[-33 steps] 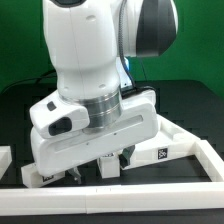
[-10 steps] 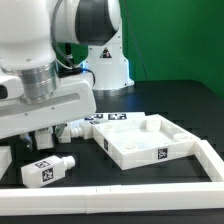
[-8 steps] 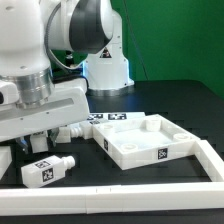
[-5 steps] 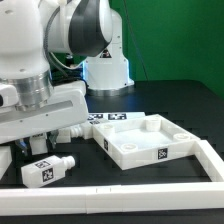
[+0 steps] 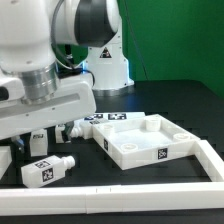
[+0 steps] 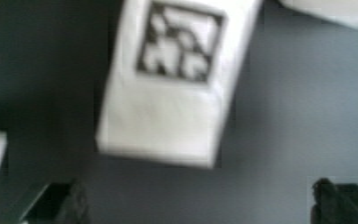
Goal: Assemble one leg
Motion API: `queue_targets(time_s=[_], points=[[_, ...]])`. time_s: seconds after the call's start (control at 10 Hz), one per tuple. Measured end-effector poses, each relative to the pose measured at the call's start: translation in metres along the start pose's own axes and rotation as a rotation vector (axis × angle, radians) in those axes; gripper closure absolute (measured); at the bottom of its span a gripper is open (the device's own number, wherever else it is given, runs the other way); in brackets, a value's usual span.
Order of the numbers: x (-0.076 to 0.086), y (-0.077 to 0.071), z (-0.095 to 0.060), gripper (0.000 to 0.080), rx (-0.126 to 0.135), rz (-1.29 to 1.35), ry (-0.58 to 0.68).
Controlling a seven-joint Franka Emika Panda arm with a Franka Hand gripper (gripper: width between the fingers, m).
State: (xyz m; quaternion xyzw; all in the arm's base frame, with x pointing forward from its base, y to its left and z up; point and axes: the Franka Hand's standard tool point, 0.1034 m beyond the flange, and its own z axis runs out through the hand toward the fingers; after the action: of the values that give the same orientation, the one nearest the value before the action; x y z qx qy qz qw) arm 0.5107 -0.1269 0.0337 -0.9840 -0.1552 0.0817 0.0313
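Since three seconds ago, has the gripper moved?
Yes. The gripper has shifted to the exterior view's left, off the large tray-like panel, and now hangs open over the leg.

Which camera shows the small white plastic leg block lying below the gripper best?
The exterior view: the small white plastic leg block lies whole and sharp on the black table, stub visible. The wrist view shows it close but blurred, one end out of frame.

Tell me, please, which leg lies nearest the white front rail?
The front leg, lying on its side with its tag showing; the other leg lies farther back, beside the panel.
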Motion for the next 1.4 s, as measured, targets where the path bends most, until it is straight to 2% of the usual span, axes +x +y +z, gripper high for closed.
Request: queue_targets(time_s=[0.1, 0.2, 0.3, 0.4, 0.5, 0.6, 0.9, 1.1, 1.3, 1.4], points=[[0.018, -0.024, -0.016, 0.0156, -0.023, -0.013, 0.012], [0.030, -0.044, -0.025, 0.0156, -0.033, -0.037, 0.023], [0.039, -0.059, -0.024, 0.0151, -0.043, -0.066, 0.035], [0.048, -0.077, -0.018, 0.0150, -0.049, -0.102, 0.046], [0.051, -0.088, -0.010, 0.0150, -0.058, -0.123, 0.056], [0.047, -0.090, -0.004, 0.0150, -0.057, -0.124, 0.049], [0.045, -0.090, -0.003, 0.0150, -0.056, -0.123, 0.047], [0.024, -0.099, 0.015, 0.0150, -0.051, -0.126, 0.029], [0.009, -0.102, 0.032, 0.0150, -0.076, -0.129, 0.066], [0.011, -0.102, 0.029, 0.0150, -0.071, -0.129, 0.059]])
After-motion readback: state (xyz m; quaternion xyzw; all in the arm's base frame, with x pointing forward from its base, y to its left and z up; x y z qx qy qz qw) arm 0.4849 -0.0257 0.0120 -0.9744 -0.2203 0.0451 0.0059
